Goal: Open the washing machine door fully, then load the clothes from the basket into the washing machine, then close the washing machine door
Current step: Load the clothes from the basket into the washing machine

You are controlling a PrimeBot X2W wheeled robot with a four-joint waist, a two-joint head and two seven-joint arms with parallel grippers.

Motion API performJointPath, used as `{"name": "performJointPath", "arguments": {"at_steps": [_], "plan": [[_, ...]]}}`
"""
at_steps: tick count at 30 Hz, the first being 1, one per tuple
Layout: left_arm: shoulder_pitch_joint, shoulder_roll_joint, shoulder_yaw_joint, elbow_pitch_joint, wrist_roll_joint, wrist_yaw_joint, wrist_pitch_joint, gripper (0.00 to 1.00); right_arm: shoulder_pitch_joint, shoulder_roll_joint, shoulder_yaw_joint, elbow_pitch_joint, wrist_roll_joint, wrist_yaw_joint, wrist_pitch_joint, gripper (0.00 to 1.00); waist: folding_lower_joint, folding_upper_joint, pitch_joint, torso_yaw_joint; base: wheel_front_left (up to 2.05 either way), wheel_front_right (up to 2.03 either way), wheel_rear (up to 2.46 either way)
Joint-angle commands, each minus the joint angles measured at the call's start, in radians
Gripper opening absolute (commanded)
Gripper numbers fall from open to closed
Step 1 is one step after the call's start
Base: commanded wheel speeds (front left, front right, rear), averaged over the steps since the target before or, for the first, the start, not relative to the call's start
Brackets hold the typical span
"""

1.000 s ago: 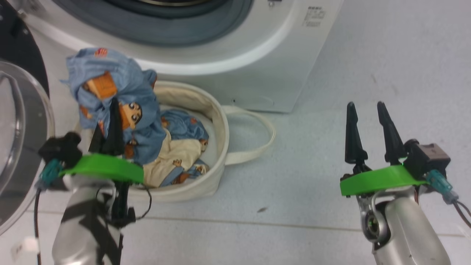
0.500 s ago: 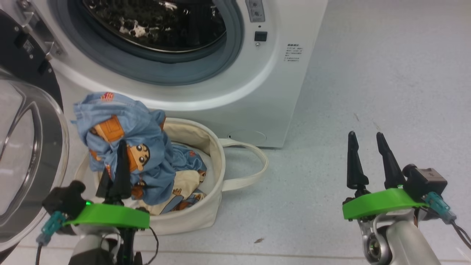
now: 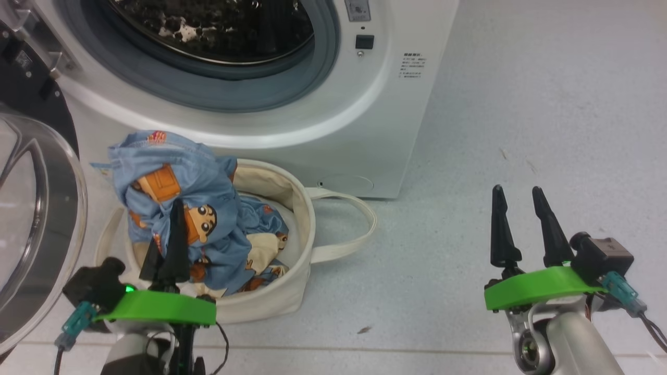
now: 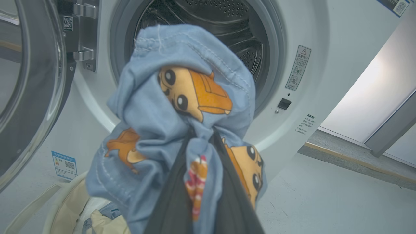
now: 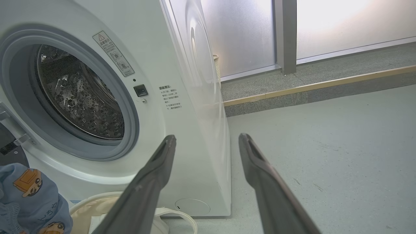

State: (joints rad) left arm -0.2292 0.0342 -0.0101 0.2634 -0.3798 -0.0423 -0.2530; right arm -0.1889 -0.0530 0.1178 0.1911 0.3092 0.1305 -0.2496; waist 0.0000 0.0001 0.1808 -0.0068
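Near left: left gripper [image 3: 177, 204] clamped on the clothes [image 3: 193, 172], bunched above the basket [image 3: 305, 208]; likely light, limp, trailing; gathered fold suits gripping; right gripper [image 3: 517, 190] splayed, empty.

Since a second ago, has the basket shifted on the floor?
No. The basket sits just as it did against the lower front corner of the washing machine; the whole picture shifted because the head camera moved.

Grey floor [image 3: 521, 104], frosted panels [image 5: 243, 35] beyond a raised kerb [image 5: 325, 93]
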Motion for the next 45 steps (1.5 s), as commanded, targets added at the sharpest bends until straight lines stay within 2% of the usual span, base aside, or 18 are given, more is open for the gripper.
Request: {"name": "performJointPath", "arguments": {"at_steps": [1, 9, 15, 20, 25, 30, 39, 45], "plan": [[-0.051, 0.016, 0.029, -0.046, 0.007, 0.006, -0.009, 0.0, -0.024, 0.003, 0.024, -0.038, -0.006, 0.0, -0.012, 1.0, 0.0, -0.0001, 0.019, 0.0, 0.0, 0.0, 0.0], [-0.179, 0.016, 0.045, -0.109, -0.007, 0.003, -0.009, 0.0, -0.061, 0.003, 0.036, -0.057, -0.013, 0.0, -0.012, 1.0, 0.0, -0.0001, 0.137, -0.012, 0.0, 0.0, 0.0], [-0.392, 0.016, 0.06, -0.132, -0.006, -0.007, -0.009, 0.0, -0.117, 0.003, 0.034, -0.076, -0.03, 0.0, -0.012, 1.0, 0.0, -0.0001, 0.3, -0.029, 0.0, 0.0, 0.0], [-0.592, 0.016, 0.122, -0.127, 0.002, -0.03, -0.009, 0.0, -0.17, 0.003, 0.037, -0.094, -0.026, 0.0, -0.012, 1.0, 0.0, -0.0001, 0.414, -0.068, 0.0, 0.0, 0.0], [-0.749, 0.016, 0.186, -0.033, 0.03, -0.054, -0.009, 0.0, -0.203, 0.003, 0.047, -0.102, -0.011, 0.0, -0.012, 1.0, 0.0, -0.0001, 0.498, -0.113, 0.0, 0.0, 0.0], [-0.888, 0.016, 0.269, 0.123, 0.079, -0.071, -0.009, 0.0, -0.223, 0.003, 0.066, -0.102, 0.003, 0.0, -0.012, 1.0, 0.0, -0.0001, 0.558, -0.154, 0.0, 0.0, 0.0], [-1.152, 0.093, 0.372, 0.317, 0.162, -0.085, -0.009, 0.0, -0.251, 0.003, 0.139, -0.121, 0.022, 0.0, -0.012, 1.0, 0.0, -0.0001, 0.636, -0.23, 0.0, 0.0, 0.0], [-1.244, 0.125, 0.378, 0.397, 0.219, -0.087, -0.009, 0.0, -0.248, 0.003, 0.141, -0.125, 0.029, 0.0, -0.012, 1.0, 0.0, -0.0001, 0.659, -0.235, 0.0, 0.0, 0.0]]}}
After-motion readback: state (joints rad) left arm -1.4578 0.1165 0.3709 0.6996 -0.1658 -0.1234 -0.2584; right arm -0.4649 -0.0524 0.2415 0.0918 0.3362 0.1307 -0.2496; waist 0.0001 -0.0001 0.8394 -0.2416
